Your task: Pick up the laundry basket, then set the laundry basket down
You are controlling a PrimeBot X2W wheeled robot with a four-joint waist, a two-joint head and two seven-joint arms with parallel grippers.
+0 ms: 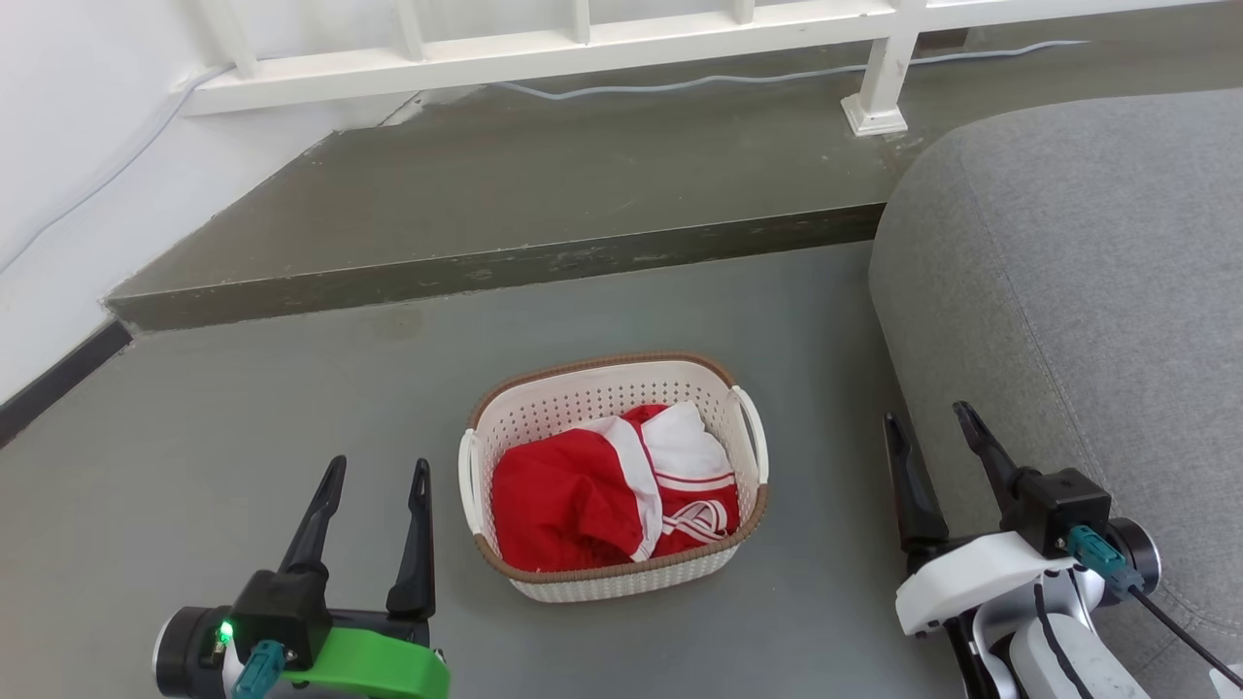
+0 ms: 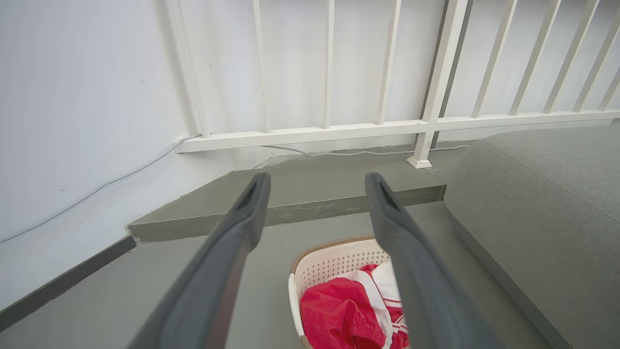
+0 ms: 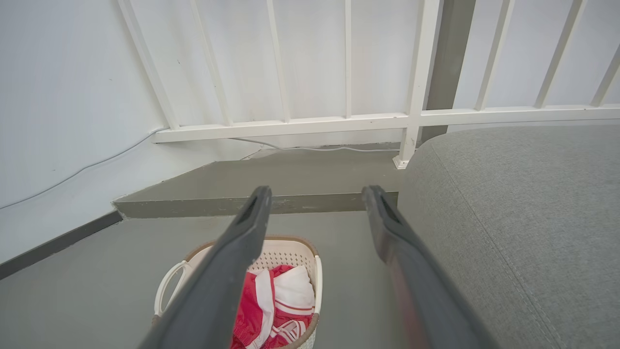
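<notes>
we are holding our left gripper [image 1: 379, 464] and our right gripper [image 1: 924, 415] open and empty, one hanging off each side of the laundry basket [image 1: 621, 582]. the basket is sitting on the grey floor [image 1: 243, 437], short of the edge of the raised step [image 1: 486, 175] and near the sofa [image 1: 1088, 291], carrying red-and-white clothing [image 1: 563, 505].

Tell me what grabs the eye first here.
The red and white garment stands out, bunched inside the laundry basket, which sits on the grey floor at the centre of the head view. The left gripper and right gripper flank the basket without touching it, both open and empty. A grey sofa looms at the right.
</notes>
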